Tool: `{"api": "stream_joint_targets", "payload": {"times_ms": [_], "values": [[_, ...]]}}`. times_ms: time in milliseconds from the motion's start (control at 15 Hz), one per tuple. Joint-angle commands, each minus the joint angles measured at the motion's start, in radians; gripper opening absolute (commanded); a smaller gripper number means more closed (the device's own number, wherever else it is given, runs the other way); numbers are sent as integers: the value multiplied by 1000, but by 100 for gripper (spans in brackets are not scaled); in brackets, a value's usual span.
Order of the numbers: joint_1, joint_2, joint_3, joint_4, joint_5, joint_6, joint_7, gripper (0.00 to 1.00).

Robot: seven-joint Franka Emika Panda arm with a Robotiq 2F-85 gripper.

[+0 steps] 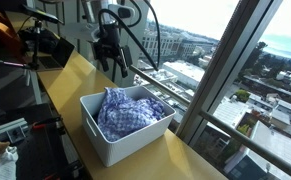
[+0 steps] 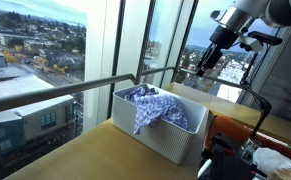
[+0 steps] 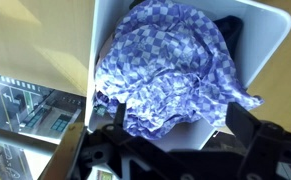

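Observation:
A crumpled blue-and-white checked cloth fills a white rectangular bin on a wooden tabletop by the windows. My gripper hangs in the air above and behind the bin, apart from it, in both exterior views. Its jaws stand open with nothing between them. In the wrist view the dark fingers frame the near end of the bin, and part of the cloth droops over the rim.
Tall window mullions and a metal rail run along the table's far side. Black equipment and cables stand at the table's back end. A dark device with red parts sits close beside the bin.

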Motion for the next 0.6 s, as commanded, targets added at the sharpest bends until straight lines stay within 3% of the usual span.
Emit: {"api": "stream_joint_targets", "payload": {"times_ms": [0, 533], "values": [[13, 174, 1, 84, 63, 92, -54, 100], [-28, 407, 18, 177, 21, 162, -72, 100]]}}
